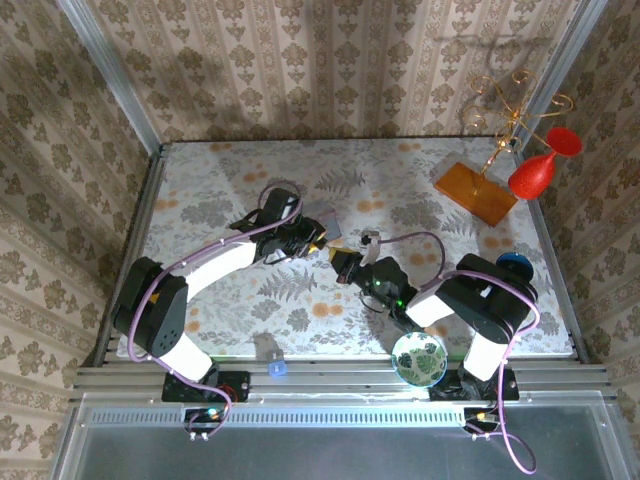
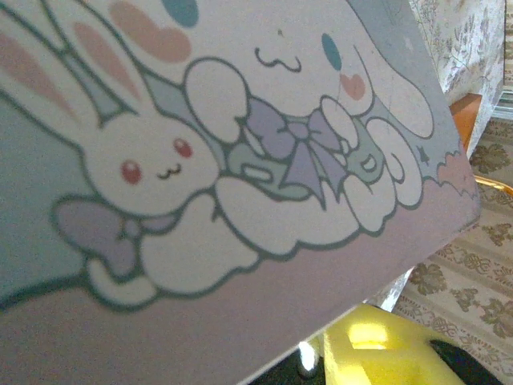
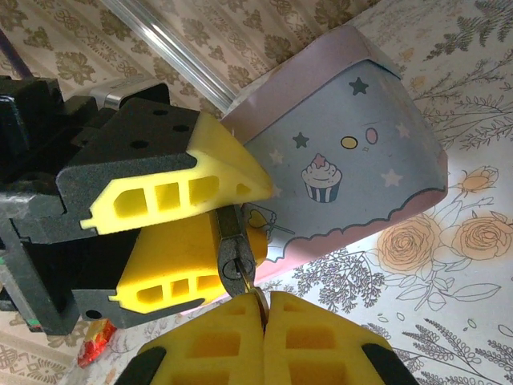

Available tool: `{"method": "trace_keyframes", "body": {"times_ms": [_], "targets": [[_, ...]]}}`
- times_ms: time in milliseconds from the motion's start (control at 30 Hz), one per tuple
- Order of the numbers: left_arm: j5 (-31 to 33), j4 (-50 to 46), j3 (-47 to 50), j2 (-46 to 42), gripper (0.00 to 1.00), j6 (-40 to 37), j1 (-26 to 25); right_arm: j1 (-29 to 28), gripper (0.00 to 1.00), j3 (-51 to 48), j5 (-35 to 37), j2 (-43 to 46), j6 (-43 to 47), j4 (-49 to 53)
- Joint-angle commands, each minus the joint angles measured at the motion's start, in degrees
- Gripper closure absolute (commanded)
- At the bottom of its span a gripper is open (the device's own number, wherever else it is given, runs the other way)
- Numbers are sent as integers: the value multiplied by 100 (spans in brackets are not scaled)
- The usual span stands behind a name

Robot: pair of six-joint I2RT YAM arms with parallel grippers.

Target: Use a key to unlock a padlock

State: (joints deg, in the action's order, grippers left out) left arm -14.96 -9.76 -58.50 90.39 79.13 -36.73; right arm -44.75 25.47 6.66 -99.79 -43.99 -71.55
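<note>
Two grips are seen: padlock clamped by left gripper, at eleven o'clock from key pinched by right gripper.

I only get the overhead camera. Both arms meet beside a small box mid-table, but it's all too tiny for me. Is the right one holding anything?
Observer: Yes. Its wrist camera shows the right gripper pinched shut on the lower end of a thin grey key.
Visitor: Where does the key lead?
Observer: Its upper end meets the bottom of a dark padlock held between the left gripper's yellow fingers.
Visitor: Anything pretty up close?
Observer: The box: the left wrist camera shows cartoon rabbits and a purple bow printed on it.
</note>
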Motion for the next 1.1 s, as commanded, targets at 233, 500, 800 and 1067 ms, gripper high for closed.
{"method": "trace_keyframes", "body": {"times_ms": [233, 500, 800, 1067], "targets": [[-376, 211, -150, 105, 100, -8, -220, 20, 100, 501, -274, 361, -188, 1151], [-503, 290, -170, 146, 100, -35, -263, 268, 100, 568, -912, 129, -339, 685], [-590, 299, -127, 146, 100, -82, -282, 601, 100, 848, -2049, -427, -789, -122], [-762, 378, -121, 261, 100, -63, -314, 608, 100, 1064, -2407, -216, -550, 380]]}}
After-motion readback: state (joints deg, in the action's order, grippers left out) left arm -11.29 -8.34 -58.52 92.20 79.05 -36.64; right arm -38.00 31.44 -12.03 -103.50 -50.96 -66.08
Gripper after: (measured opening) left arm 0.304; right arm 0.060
